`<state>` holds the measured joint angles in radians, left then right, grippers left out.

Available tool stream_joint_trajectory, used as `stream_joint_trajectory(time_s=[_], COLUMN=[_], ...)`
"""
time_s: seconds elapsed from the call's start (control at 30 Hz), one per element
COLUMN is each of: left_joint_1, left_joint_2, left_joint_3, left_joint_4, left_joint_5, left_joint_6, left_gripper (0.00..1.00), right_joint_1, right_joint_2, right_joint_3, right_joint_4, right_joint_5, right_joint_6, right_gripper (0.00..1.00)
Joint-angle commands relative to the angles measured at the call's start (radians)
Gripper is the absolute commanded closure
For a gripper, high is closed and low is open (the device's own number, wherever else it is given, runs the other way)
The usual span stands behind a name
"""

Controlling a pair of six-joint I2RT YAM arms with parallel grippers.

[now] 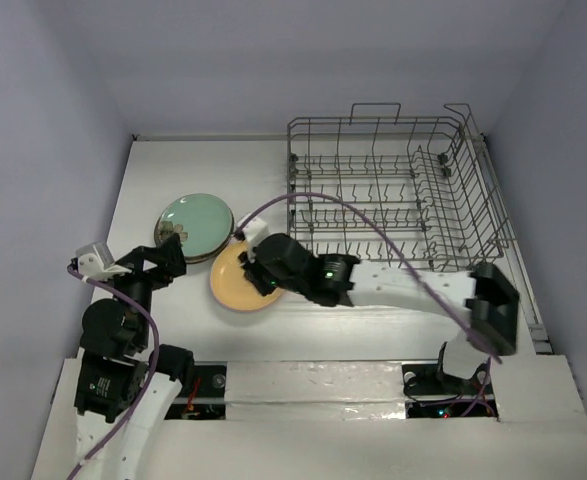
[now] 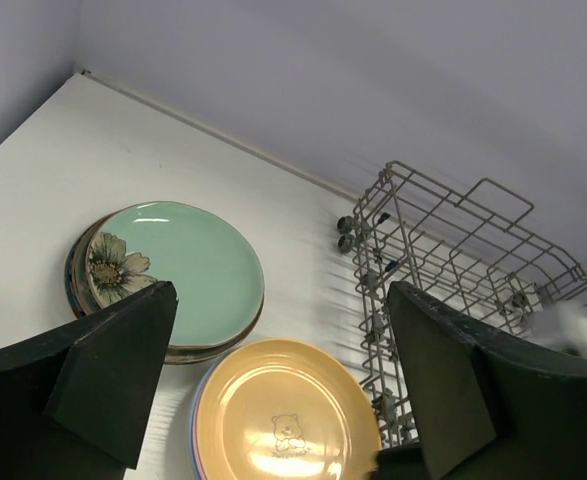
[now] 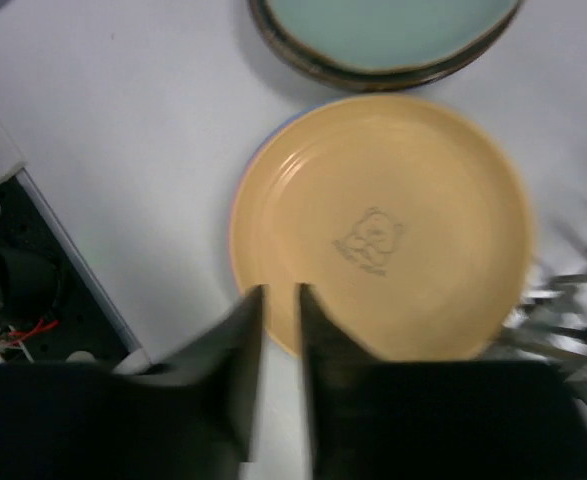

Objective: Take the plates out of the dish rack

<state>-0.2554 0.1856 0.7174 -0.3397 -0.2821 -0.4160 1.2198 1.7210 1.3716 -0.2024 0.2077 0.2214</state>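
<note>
The dish rack (image 1: 371, 121) stands at the back right and holds no plates; it also shows in the left wrist view (image 2: 375, 214). An orange-yellow plate (image 1: 235, 287) (image 2: 283, 410) (image 3: 393, 220) tops a stack left of the rack. A mint green plate (image 1: 195, 222) (image 2: 188, 260) (image 3: 393, 25) tops a second stack behind it, with a flower printed on its face and dark-rimmed plates peeking out beneath. My right gripper (image 1: 252, 262) (image 3: 280, 290) hovers over the orange-yellow plate's near rim, jaws a narrow gap apart, holding nothing. My left gripper (image 1: 163, 255) (image 2: 281, 295) is wide open and empty, left of both stacks.
The right arm stretches across the table's front toward the stacks, with a purple cable (image 1: 373, 215) arching over the rack's front. Walls enclose the table on the left, back and right. The arm bases sit along the near edge (image 1: 303, 375).
</note>
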Motion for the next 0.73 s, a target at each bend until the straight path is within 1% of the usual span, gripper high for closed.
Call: stream_joint_trajectory(time_s=[0.0, 0.03, 0.07, 0.1, 0.13, 0.17, 0.2, 0.23, 0.27, 0.3, 0.33, 0.37, 0.43, 0.47, 0.53, 0.57, 0.63, 0.7], left_joint_1=[-0.004, -0.004, -0.004, -0.004, -0.004, -0.004, -0.004, -0.004, -0.004, -0.004, -0.004, -0.004, -0.004, -0.004, -0.004, -0.004, -0.004, -0.004], left_joint_2=[-0.006, -0.005, -0.002, -0.002, 0.000, 0.003, 0.003, 0.003, 0.008, 0.009, 0.011, 0.018, 0.029, 0.041, 0.055, 0.060, 0.070, 0.084], left_joint_3=[-0.007, -0.007, -0.006, -0.006, -0.006, -0.006, -0.006, -0.003, 0.001, 0.013, 0.020, 0.031, 0.075, 0.092, 0.135, 0.142, 0.137, 0.134], left_joint_4=[0.050, 0.051, 0.053, 0.057, 0.059, 0.061, 0.067, 0.068, 0.070, 0.073, 0.080, 0.087, 0.106, 0.110, 0.128, 0.137, 0.175, 0.171], left_joint_5=[0.038, 0.043, 0.049, 0.063, 0.069, 0.073, 0.086, 0.092, 0.096, 0.116, 0.133, 0.145, 0.172, 0.178, 0.184, 0.185, 0.205, 0.207], left_joint_6=[0.022, 0.023, 0.026, 0.028, 0.034, 0.036, 0.039, 0.042, 0.042, 0.036, 0.033, 0.028, 0.023, 0.023, 0.022, 0.023, 0.026, 0.017], left_gripper=[0.14, 0.13, 0.12, 0.11, 0.10, 0.09, 0.08, 0.08, 0.07, 0.07, 0.07, 0.06, 0.05, 0.05, 0.05, 0.05, 0.05, 0.03], right_joint_1=[0.007, 0.007, 0.007, 0.007, 0.007, 0.007, 0.007, 0.007, 0.007, 0.007, 0.007, 0.007, 0.007, 0.007, 0.007, 0.007, 0.007, 0.007], right_joint_2=[-0.255, -0.308, -0.364, -0.420, -0.536, -0.591, -0.647, -0.755, -0.808, -0.915, -0.916, -1.025, -1.138, -1.232, -1.300, -1.325, -1.353, -1.332], right_joint_3=[-0.077, -0.135, -0.166, -0.198, -0.262, -0.293, -0.319, -0.341, -0.377, -0.390, -0.402, -0.423, -0.450, -0.463, -0.488, -0.494, -0.509, -0.508], right_joint_4=[0.076, 0.099, 0.115, 0.130, 0.165, 0.181, 0.192, 0.192, 0.192, 0.216, 0.216, 0.216, 0.244, 0.264, 0.282, 0.284, 0.284, 0.258], right_joint_5=[0.174, 0.205, 0.272, 0.306, 0.344, 0.417, 0.453, 0.491, 0.553, 0.611, 0.611, 0.660, 0.694, 0.712, 0.736, 0.757, 0.769, 0.774], right_joint_6=[0.061, 0.070, 0.085, 0.090, 0.093, 0.099, 0.101, 0.105, 0.113, 0.127, 0.127, 0.139, 0.134, 0.104, 0.088, 0.084, 0.075, 0.096], right_gripper=[0.88, 1.00, 1.00, 1.00, 1.00, 1.00, 1.00, 1.00, 1.00, 0.98, 0.98, 0.86, 0.69, 0.47, 0.31, 0.21, 0.15, 0.13])
